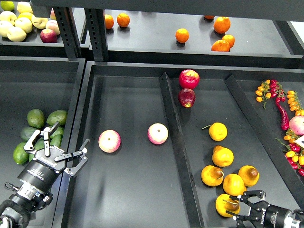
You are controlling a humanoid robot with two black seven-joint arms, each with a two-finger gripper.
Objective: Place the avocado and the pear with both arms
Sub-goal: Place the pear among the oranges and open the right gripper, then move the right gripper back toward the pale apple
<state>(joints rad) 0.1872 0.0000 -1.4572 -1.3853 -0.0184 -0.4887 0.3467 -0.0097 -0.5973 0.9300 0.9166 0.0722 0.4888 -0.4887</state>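
A yellow-orange pear (226, 205) with a brown stem lies at the front of the right compartment, just in front of several other pears (222, 156). My right gripper (243, 207) is at the pear's right side, its fingers spread, with the tips at the pear's edge. Several green avocados (35, 117) lie in the left bin; a darker one (27, 132) is among them, partly behind my left gripper (58, 150). My left gripper is open and empty, above the wall between the avocado bin and the middle compartment.
Two pink-yellow apples (109, 141) (157, 133) lie in the middle compartment. Two red apples (188, 79) sit at the back of the right one. A divider wall (173, 137) separates them. Oranges (182, 35) are on the back shelf. Chillies and small tomatoes (285, 109) are at the far right.
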